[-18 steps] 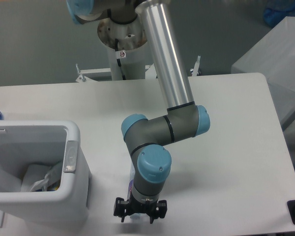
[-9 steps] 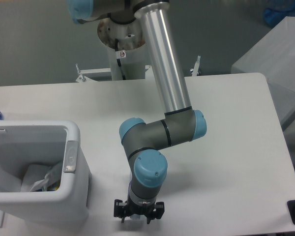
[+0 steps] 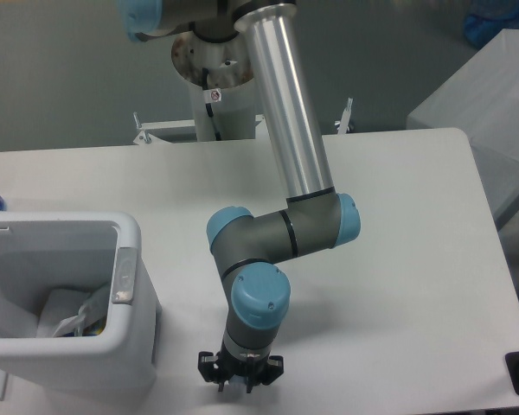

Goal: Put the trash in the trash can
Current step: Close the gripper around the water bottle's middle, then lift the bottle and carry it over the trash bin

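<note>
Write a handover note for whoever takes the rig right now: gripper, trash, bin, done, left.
Gripper: low over the table's near edge, pointing down; fingers visible, partly closed.
Trash can: near-left on the table.
Wrapper: crumpled inside the can, done.
Bottle: between the fingers.
Left: confirm the grasp, then carry the bottle left to the can and drop it.

Arm folded, end effector (image 3: 240,384) pointing down

Wrapper (image 3: 69,316) in trash can (image 3: 130,238), left of hand (image 3: 240,383)
</note>
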You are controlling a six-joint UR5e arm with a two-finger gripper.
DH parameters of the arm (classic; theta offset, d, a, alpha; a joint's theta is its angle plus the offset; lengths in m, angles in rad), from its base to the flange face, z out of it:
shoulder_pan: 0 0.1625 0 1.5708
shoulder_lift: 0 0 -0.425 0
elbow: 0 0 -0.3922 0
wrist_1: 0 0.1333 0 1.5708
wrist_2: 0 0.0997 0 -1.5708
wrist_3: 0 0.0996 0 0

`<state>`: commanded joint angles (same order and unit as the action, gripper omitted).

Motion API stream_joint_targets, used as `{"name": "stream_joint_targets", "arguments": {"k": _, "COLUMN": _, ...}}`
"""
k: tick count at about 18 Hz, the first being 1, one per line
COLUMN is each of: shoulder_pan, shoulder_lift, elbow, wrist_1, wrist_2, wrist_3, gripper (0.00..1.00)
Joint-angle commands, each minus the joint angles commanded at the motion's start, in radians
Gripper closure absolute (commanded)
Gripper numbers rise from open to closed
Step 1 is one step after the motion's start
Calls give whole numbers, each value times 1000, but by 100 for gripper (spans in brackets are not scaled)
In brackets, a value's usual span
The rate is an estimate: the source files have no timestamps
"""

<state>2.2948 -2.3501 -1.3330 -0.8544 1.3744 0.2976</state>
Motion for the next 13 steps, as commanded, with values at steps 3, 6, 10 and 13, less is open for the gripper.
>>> {"name": "stream_joint_targets", "arguments": {"k": 3, "shoulder_pan": 0, "shoulder_lift": 0, "elbow": 2, "wrist_1": 0, "wrist_2": 17, "wrist_3": 0, "gripper": 53}}
{"name": "stream_joint_targets", "arguments": {"k": 6, "shoulder_pan": 0, "shoulder_lift": 2, "elbow": 2, "wrist_1": 0, "wrist_2": 17, "wrist_3": -2, "gripper": 56}}
{"name": "stream_joint_targets", "arguments": {"k": 10, "shoulder_pan": 0, "shoulder_lift": 5, "elbow": 2, "wrist_1": 0, "wrist_2": 17, "wrist_3": -2, "gripper": 60}}
{"name": "stream_joint_targets", "arguments": {"k": 13, "shoulder_pan": 0, "shoulder_lift": 8, "elbow": 2, "wrist_1": -2, "wrist_2": 17, "wrist_3": -2, "gripper": 63}}
